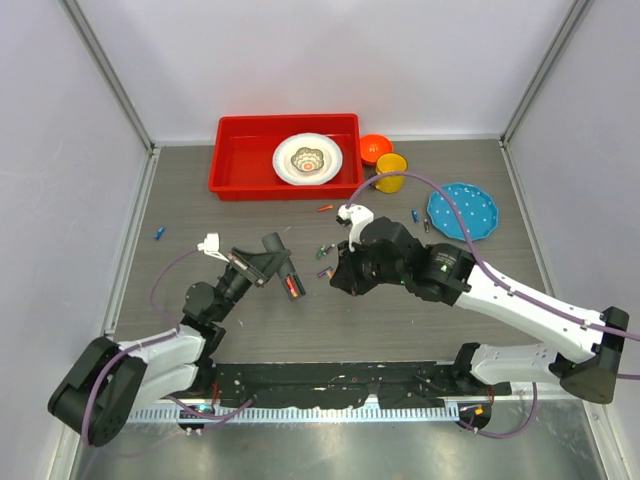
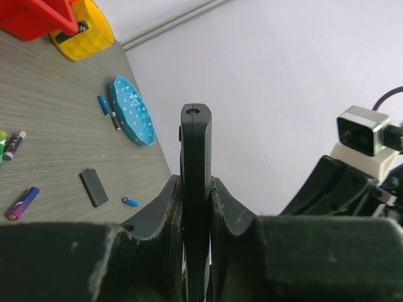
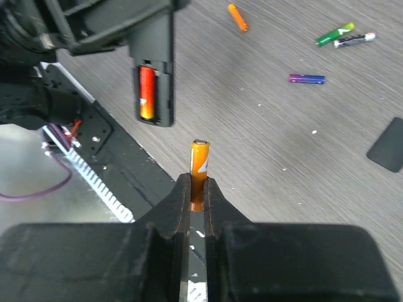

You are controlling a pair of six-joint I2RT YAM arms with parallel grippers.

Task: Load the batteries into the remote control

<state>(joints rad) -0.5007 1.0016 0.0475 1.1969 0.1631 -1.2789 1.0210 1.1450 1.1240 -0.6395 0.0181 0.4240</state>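
My left gripper (image 2: 196, 189) is shut on the black remote control (image 2: 196, 151), which it holds edge-on above the table. In the right wrist view the remote control (image 3: 154, 69) shows its open slot with one red battery (image 3: 147, 93) in it. An orange battery (image 3: 199, 165) stands upright in my right gripper (image 3: 198, 189), which is shut on it just right of the remote (image 1: 287, 278). The flat black cover (image 2: 94, 187) lies on the table. Loose batteries lie around: orange (image 3: 238, 17), green (image 3: 334, 34), purple (image 3: 306, 78).
A red tray (image 1: 230, 160) holding a white plate sits at the back. Beside it are an orange cup (image 1: 375, 148) and a yellow cup (image 1: 390, 172). A blue perforated plate (image 1: 463, 210) lies at the right. A blue battery (image 1: 159, 234) lies far left.
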